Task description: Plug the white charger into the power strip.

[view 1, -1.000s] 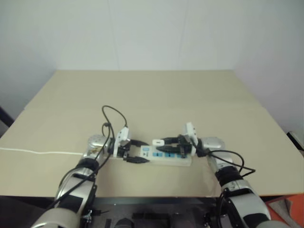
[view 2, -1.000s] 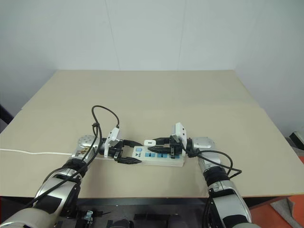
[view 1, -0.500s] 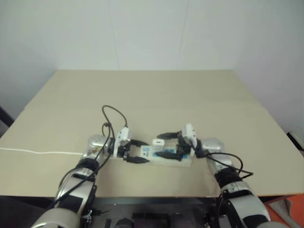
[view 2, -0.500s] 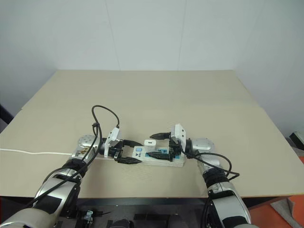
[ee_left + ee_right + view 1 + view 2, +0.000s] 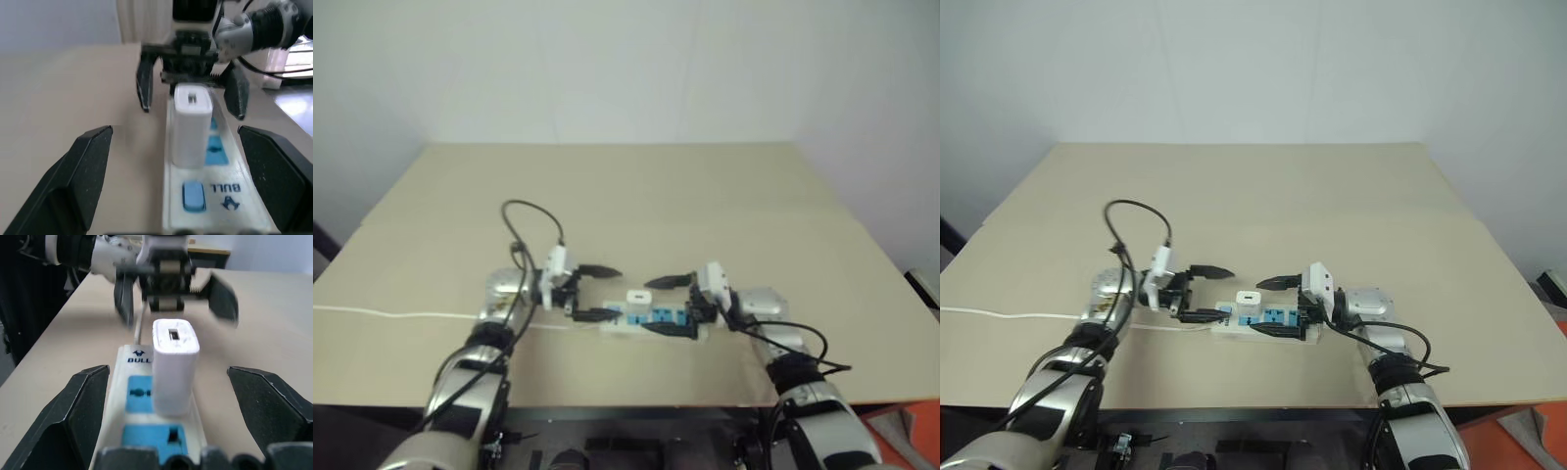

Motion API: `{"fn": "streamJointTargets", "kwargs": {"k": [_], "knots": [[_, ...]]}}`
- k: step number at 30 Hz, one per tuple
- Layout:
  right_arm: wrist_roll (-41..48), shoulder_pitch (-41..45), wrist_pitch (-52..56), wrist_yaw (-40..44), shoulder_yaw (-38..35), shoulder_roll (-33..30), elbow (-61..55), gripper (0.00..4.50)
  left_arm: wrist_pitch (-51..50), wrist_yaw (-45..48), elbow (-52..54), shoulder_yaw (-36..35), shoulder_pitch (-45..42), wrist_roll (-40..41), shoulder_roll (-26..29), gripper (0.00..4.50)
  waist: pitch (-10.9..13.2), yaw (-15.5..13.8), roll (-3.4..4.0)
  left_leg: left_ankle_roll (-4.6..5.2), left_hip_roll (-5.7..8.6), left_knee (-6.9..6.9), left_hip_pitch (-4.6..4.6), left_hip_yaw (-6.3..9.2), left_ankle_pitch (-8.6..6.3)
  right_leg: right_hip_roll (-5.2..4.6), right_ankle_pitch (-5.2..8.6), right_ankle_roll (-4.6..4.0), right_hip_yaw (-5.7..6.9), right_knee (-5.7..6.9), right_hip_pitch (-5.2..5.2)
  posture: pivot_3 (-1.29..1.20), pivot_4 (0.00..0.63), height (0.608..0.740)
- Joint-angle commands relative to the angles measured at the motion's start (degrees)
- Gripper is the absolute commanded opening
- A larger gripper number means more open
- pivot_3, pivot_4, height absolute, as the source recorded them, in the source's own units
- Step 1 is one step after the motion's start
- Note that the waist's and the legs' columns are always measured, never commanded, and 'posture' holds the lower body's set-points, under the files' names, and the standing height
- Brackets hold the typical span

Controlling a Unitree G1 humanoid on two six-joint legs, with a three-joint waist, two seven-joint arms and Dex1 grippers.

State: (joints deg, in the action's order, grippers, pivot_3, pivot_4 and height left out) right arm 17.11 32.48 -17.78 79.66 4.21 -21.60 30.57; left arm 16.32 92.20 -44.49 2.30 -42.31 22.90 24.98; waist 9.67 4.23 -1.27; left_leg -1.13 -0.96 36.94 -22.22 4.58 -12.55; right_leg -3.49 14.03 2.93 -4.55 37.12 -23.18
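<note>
While the beige surface [image 5: 1263,196] carries the power strip [image 5: 1263,323] along its near edge, the white charger [image 5: 1249,299] stands upright in a socket near the strip's left end — judged seated, so the step in hand is a clean, level retreat without nudging it. Left end effector [image 5: 1203,293] and right end effector [image 5: 1274,306] both gape empty on either side; a second ago the right was clamped over the strip, and the left has since lifted.

Glossy plastic charger [image 5: 173,364]; smooth plastic strip [image 5: 215,196]; matt table [image 5: 607,196].
</note>
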Motion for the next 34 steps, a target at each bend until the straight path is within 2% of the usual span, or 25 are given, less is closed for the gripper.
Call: {"fn": "streamJointTargets", "kwargs": {"k": [1, 5, 10, 14, 20, 27, 34], "knots": [[1.4, -1.1, -4.0, 1.2, -4.6, -6.9, -5.5, 4.50, -5.7, 0.3, 10.9, 0.0, 4.2, 5.9, 8.3, 4.46, 0.2, 0.0, 0.11, 0.00, 0.00, -0.01, 0.00, 0.00, 0.00, 0.00, 0.00, 0.00, -0.02, 0.01, -0.02, 0.00, 0.150, 0.740], [3.6, -5.4, -0.1, 4.0, -8.4, -17.1, -9.6, 4.50, -9.2, 0.3, 16.6, 2.0, 8.5, 8.9, 19.1, 4.46, 0.5, -0.5, 0.17, 0.00, 0.00, 0.00, 0.03, -0.01, 0.00, 0.01, 0.02, 0.01, 0.00, 0.01, 0.01, 0.00, 0.150, 0.740], [6.2, -13.2, 7.5, 1.2, -14.1, -26.3, -16.7, 4.50, -11.4, 0.3, 19.9, -0.5, 12.9, 11.7, 25.4, 4.46, 0.5, -1.4, 0.21, 0.00, -0.01, 0.00, 0.03, -0.04, 0.00, -0.02, 0.09, 0.06, 0.01, -0.04, 0.03, 0.00, 0.150, 0.740], [8.1, -17.9, 10.9, 0.8, -16.4, -29.5, -21.3, 4.50, -11.8, 0.3, 21.5, -2.6, 15.7, 11.3, 26.0, 4.46, 0.6, -1.6, 0.27, 0.00, -0.04, 0.00, 0.04, -0.07, 0.00, 0.01, 0.20, 0.23, 0.00, -0.02, 0.01, 0.00, 0.150, 0.740], [7.8, -23.8, 13.3, -6.4, -18.1, -28.0, -30.0, 4.50, -13.7, 0.0, 24.7, -4.7, 18.2, 10.5, 24.6, 4.46, 0.6, -1.6, 0.25, 0.00, -0.08, 0.00, 0.03, -0.12, 0.00, 0.04, 0.26, 0.31, -0.02, -0.05, 0.01, 0.00, 0.150, 0.740], [6.1, -29.5, 16.5, -12.5, -20.7, -29.2, -35.7, 4.50, -12.4, -3.0, 27.0, -7.5, 20.4, 8.4, 23.1, 4.46, 0.6, -1.8, 0.24, 0.00, -0.08, 0.00, 0.00, -0.12, 0.00, 0.03, 0.26, 0.31, -0.01, -0.07, 0.01, 0.00, 0.150, 0.740], [6.7, -30.7, 20.5, -14.7, -20.6, -30.1, -37.9, 4.50, -21.3, -5.3, 33.6, -10.6, 26.1, 10.4, 25.9, 4.46, 0.6, -1.5, 0.24, 0.00, -0.12, -0.01, 0.02, -0.13, 0.00, 0.05, 0.26, 0.30, -0.02, -0.08, 0.01, 0.00, 0.150, 0.740]]}}
